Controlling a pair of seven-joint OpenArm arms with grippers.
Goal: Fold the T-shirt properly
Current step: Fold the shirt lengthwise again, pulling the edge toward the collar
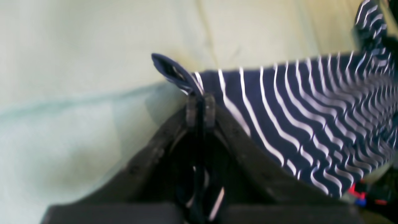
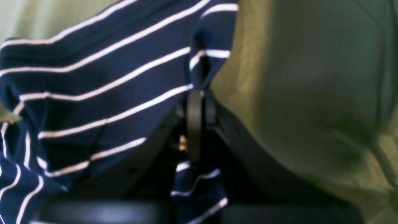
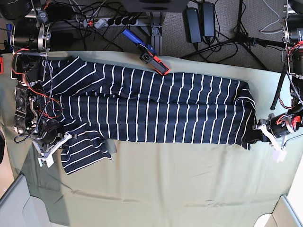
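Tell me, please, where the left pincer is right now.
In the base view, the left pincer is at the right, closed on the lower right edge of the striped T-shirt.

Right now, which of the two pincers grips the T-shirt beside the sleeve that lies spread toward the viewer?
The right pincer, on the base view's left; the left pincer grips the T-shirt's opposite end.

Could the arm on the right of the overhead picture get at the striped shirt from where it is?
Yes, it seems so: the left arm's jaws are already closed on the edge of the striped shirt, with nothing visible in between.
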